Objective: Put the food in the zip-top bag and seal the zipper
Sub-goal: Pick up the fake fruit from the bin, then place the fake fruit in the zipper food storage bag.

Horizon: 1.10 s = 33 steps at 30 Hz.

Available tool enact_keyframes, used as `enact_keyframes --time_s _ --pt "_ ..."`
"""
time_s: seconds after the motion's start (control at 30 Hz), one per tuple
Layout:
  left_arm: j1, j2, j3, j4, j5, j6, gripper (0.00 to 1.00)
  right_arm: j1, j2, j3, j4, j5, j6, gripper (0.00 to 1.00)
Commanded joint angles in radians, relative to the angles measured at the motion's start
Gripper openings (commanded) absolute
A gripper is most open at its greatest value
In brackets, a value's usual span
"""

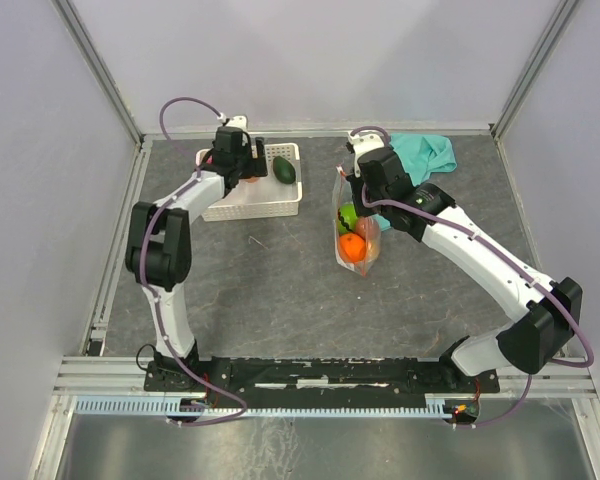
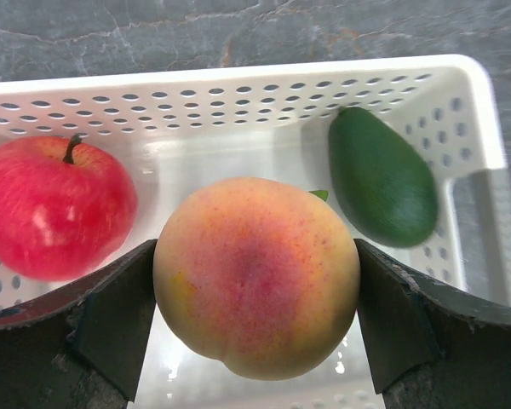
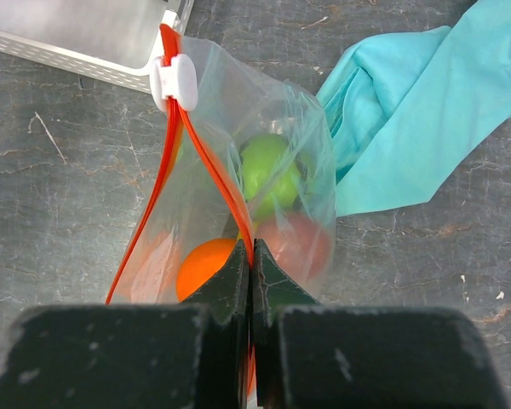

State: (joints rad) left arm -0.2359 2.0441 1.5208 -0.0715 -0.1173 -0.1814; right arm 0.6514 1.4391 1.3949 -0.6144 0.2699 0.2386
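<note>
At the white basket, the left gripper clasps the peach between both fingers, beside a red apple and an avocado. Just beside the teal cloth, the right gripper is pinched tight on the zipper of the zip-top bag, which holds a green fruit and an orange fruit.

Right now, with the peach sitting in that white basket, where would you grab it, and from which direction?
Grip the peach across its widest middle, coming down from above. It is round, so opposite sides give an even hold, and the basket walls bar a sideways reach. The apple and avocado leave gaps either side, where the left gripper straddles it.
</note>
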Motion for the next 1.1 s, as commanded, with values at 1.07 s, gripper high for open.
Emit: enact_keyframes --time_s 1.07 --pt "-0.349 -1.006 -0.58 0.163 0.353 0.019 0.65 -0.004 -0.087 0.02 -0.01 -0.063 0.032 0.02"
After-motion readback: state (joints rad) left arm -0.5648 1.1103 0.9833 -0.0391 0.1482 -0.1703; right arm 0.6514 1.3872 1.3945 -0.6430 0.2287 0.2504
